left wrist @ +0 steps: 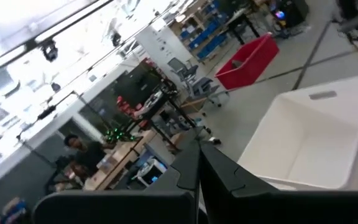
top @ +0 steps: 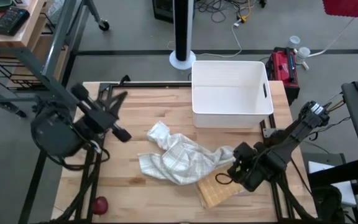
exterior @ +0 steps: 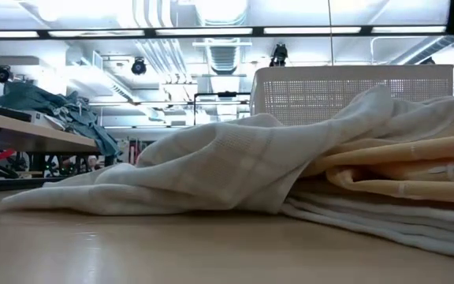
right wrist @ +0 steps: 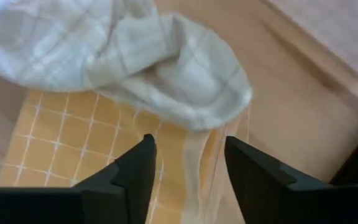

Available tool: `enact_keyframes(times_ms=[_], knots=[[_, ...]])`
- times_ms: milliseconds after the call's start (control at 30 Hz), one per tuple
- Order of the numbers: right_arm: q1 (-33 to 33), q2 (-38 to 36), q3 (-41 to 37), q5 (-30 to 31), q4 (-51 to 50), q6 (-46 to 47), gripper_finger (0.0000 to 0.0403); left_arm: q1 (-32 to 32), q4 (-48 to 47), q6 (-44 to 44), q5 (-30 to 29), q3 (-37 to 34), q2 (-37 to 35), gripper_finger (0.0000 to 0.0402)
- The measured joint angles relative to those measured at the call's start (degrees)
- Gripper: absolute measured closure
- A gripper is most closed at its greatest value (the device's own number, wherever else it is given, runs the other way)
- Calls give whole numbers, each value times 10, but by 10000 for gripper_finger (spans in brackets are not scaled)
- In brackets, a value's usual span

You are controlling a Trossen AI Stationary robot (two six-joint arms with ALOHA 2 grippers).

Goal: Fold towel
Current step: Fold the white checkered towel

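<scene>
A crumpled white plaid towel (top: 176, 155) (exterior: 211, 170) lies mid-table, its right part draped over an orange checked towel (top: 216, 191) (exterior: 400, 170) that lies flat on the wood. My right gripper (top: 232, 169) (right wrist: 188, 165) points steeply down, open, at the spot where the white towel's rounded fold (right wrist: 185, 93) overlaps the orange towel (right wrist: 61, 130). My left gripper (top: 124, 134) (left wrist: 199, 180) is shut, raised and level at the table's left, clear of both towels. My right gripper stands open over the orange towel's edge (right wrist: 191, 155), just beside the white fold, fingers coming from above. Whether the fingertips (right wrist: 143, 163) touch the cloth I cannot tell; nothing is pinched between them.
A white bin (top: 232, 115) (exterior: 314, 91) stands at the table's far edge, right of centre. A small red ball (top: 99, 204) lies near the front left corner. Bare wood stretches left of the towels and along the near edge.
</scene>
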Motion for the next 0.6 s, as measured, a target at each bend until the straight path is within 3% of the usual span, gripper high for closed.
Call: enact_keyframes(times_ms=[100, 167, 300, 400, 500, 600], knots=[[1, -2, 5, 24, 12, -57, 205, 0, -48, -46, 16, -2, 3, 401], [9, 0, 5, 50, 40, -153, 197, 0, -112, -109, 53, -1, 0, 401], [11, 15, 5, 82, 38, -240, 193, 12, -268, -322, 225, -7, 4, 401], [10, 26, 5, 93, 43, -277, 194, 42, -345, -468, 299, -56, 11, 401], [19, 33, 4, 99, 47, -309, 193, 57, -342, -522, 342, -147, 11, 401], [34, 35, 4, 119, 54, -313, 190, 74, -263, -527, 366, -257, 12, 401]])
